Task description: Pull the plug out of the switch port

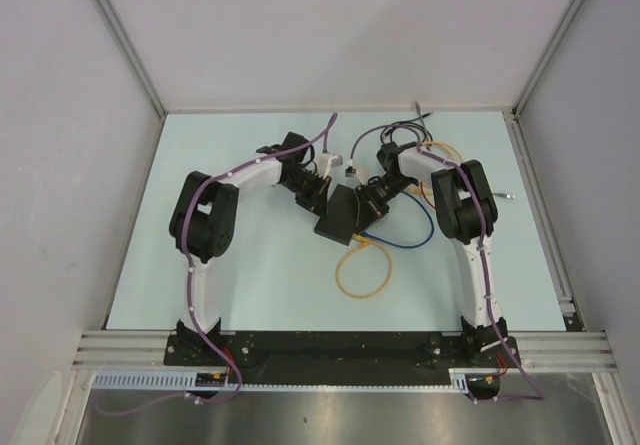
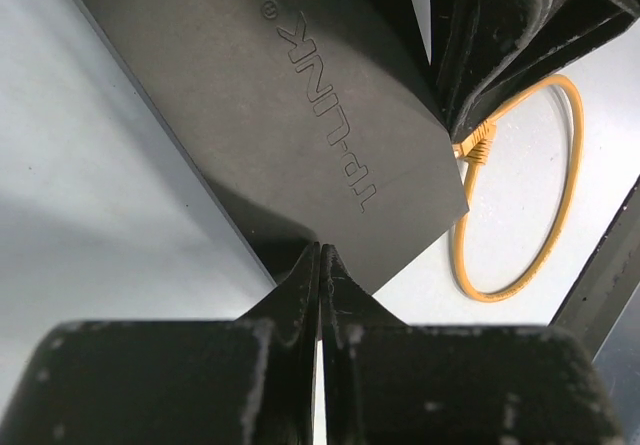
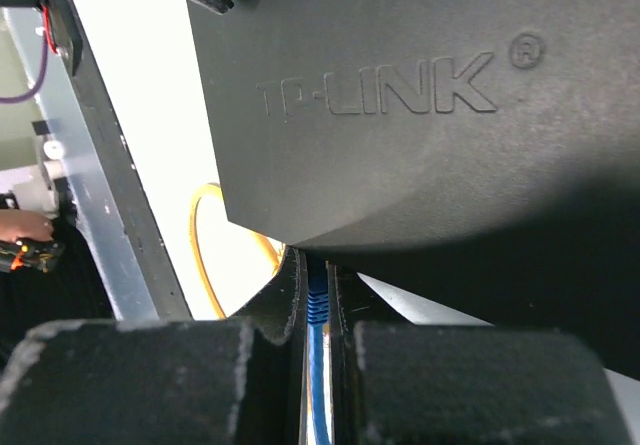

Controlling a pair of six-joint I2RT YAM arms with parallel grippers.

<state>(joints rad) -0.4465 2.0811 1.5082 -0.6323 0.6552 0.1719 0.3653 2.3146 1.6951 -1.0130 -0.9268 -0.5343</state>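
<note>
1. White walls are boxing in a pale table (image 1: 270, 285), and both arms are reaching to its middle.
2. Lying there between the two tools is the switch (image 1: 338, 223), logo face up, one corner pointing at the bases.
3. At its far-left edge the left gripper (image 2: 320, 260) is sitting with fingers (image 2: 290, 300) pressed together, only a slit showing. The tips are touching the edge. Can't tell if it's pinching anything; it's looking like a brace.
4. At the near-right edge the right gripper (image 3: 318, 265) is clamping the blue plug (image 3: 318, 303) by its ribbed boot, right under the port edge.
5. Key relation: the plug's long axis is lining up with the right fingers and pointing square into the switch, which is lying dead ahead of them. The pull is wanting to go straight back along that axis, away to the near right.
6. On the near side the yellow cable (image 1: 362, 270) is looping on the table, its end reaching the same edge just beside the right gripper. That's looking like a snag risk.
7. The latch tab isn't showing. If it's still catching, I'm expecting the switch to drag along.
</note>
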